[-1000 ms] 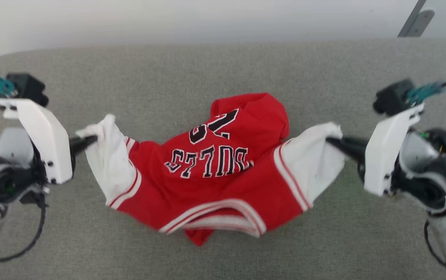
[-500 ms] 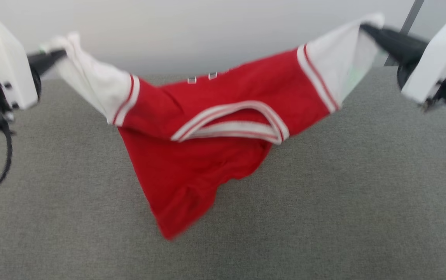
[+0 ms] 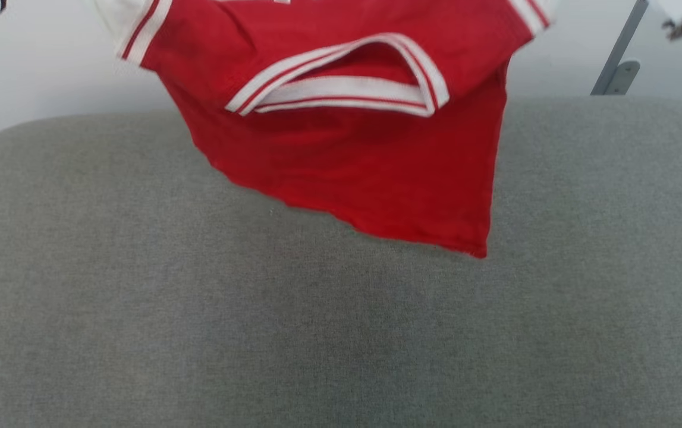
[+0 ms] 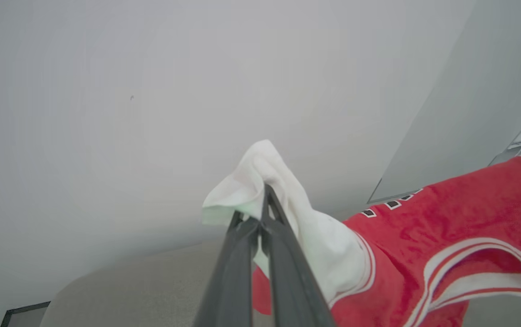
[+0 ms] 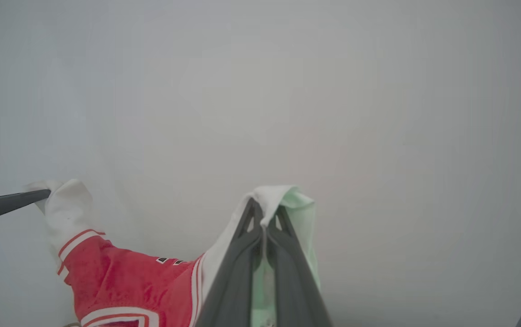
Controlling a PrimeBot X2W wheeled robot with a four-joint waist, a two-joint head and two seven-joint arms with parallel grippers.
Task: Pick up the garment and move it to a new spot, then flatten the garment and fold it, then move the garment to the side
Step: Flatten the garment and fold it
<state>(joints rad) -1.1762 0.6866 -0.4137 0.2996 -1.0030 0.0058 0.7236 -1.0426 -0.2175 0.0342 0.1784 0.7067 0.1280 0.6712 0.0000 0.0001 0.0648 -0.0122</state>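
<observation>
Grey padded top (image 3: 198, 333), pale wall (image 3: 49, 65) behind, metal post (image 3: 617, 65) at the far right. Garment (image 3: 346, 148) hangs in the air over the far half of the top. Collar (image 3: 341, 83) faces the head camera. Hem (image 3: 376, 226) slants, lowest at its right corner. Hem looks clear of the top, but I can't confirm that from this angle.

Left gripper (image 4: 255, 211): jaws closed, pinching the white left sleeve (image 4: 260, 177) near its cuff. Right gripper (image 5: 265, 218): jaws closed on the white right sleeve (image 5: 287, 200), cloth bunched over the tips. Both bites are small, cuff fabric only.

Step as I read it: carry to a new spot, then lay flat. To do it well:
- Hold both grippers level and spread so the shoulder line is taut.
- Land the hem on the top first, then draw toward the near side so the body lays out without folding under.
- Level the slant before touchdown, or the right corner lands early and tucks.
- Go slow. A jerk could pull a cuff out of so thin a pinch.

Room: the near half of the top is bare, plenty of space to lay it down. The top's far left corner is rounded, so land the left sleeve inside it. Right arm should stay off the post.
</observation>
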